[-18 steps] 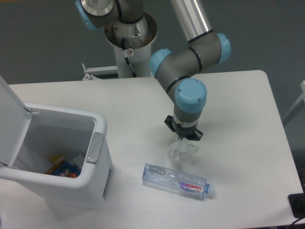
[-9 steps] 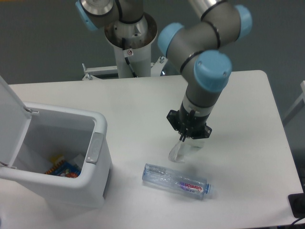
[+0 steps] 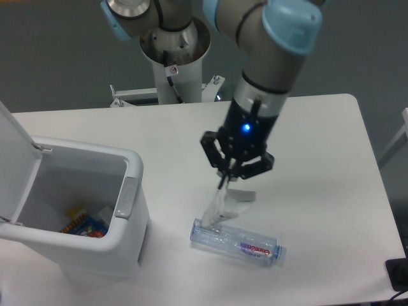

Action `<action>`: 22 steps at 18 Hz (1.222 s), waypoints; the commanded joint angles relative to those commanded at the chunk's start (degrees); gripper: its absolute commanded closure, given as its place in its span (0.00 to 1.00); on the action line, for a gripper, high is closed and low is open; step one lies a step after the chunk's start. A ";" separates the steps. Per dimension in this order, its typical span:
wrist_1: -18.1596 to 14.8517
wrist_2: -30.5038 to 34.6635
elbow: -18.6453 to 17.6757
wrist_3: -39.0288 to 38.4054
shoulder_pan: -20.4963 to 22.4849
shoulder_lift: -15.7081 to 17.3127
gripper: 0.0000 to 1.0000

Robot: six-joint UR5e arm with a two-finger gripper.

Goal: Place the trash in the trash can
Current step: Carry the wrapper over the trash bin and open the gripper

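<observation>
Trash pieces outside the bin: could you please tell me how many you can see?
2. The water bottle lies on the table right of the trash can. A clear, crumpled piece hangs from the gripper above the bottle. Others may be hidden behind the arm.

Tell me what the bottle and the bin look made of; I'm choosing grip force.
The bottle looks like thin clear plastic: the table shows through it, with glossy highlights and a printed label. The bin looks like rigid white moulded plastic, smooth and slightly glossy, with a grey latch, probably plastic too.

Even, soft light; faint shadows
</observation>
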 joint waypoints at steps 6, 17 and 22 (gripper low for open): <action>0.09 0.44 -0.17 -4.66 -5.62 1.67 1.00; 0.44 1.14 -1.49 -6.95 -13.36 3.17 0.57; 1.93 0.97 -1.49 -7.12 -13.63 2.64 0.00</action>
